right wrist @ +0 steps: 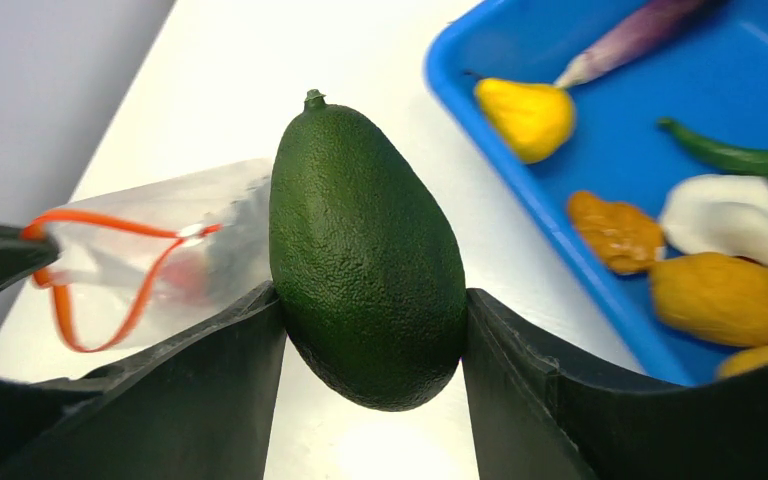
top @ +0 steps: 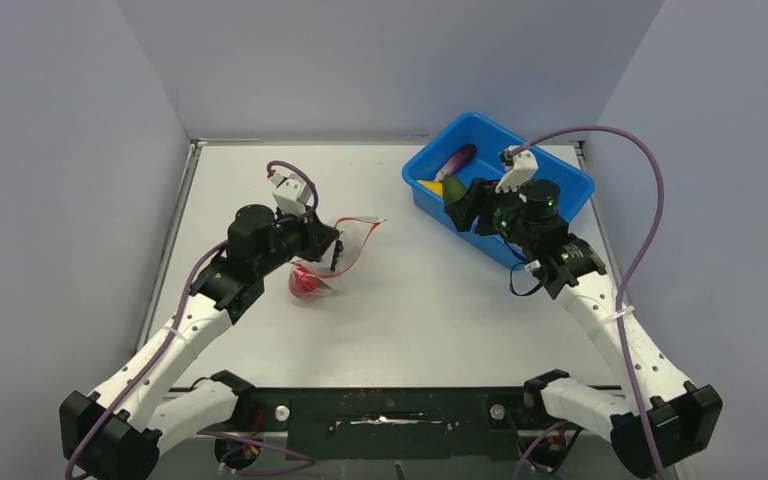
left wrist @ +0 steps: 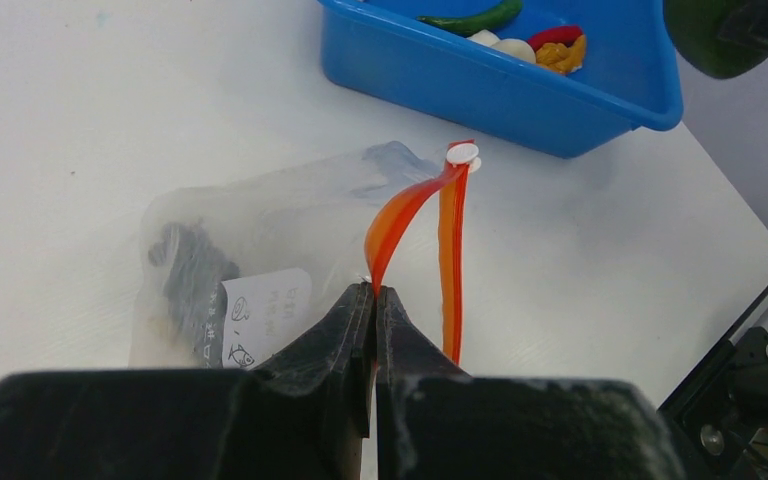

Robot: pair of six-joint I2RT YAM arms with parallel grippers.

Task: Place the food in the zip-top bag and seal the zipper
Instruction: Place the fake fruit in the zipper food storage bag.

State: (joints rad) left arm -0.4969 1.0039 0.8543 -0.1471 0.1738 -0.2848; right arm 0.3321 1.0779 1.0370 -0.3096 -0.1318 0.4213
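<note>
The clear zip-top bag (left wrist: 270, 215) hangs from my left gripper with dark grapes (left wrist: 188, 265) and a red ball (top: 305, 282) inside. My left gripper (left wrist: 374, 292) is shut on one lip of its red-orange zipper (left wrist: 400, 215), holding the mouth open; the other lip (left wrist: 450, 260) hangs apart. The bag also shows in the right wrist view (right wrist: 160, 245). My right gripper (right wrist: 370, 340) is shut on a dark green avocado (right wrist: 365, 255), held above the table at the blue tub's near-left edge (top: 454, 190). More food lies in the tub: purple eggplant (top: 457, 158), yellow pieces (right wrist: 528, 115), green pepper (right wrist: 740, 155).
The blue tub (top: 560, 165) stands at the back right, with its wall (left wrist: 500, 90) just beyond the bag in the left wrist view. Grey walls enclose the table on the left, back and right. A black rail (top: 390, 410) runs along the near edge.
</note>
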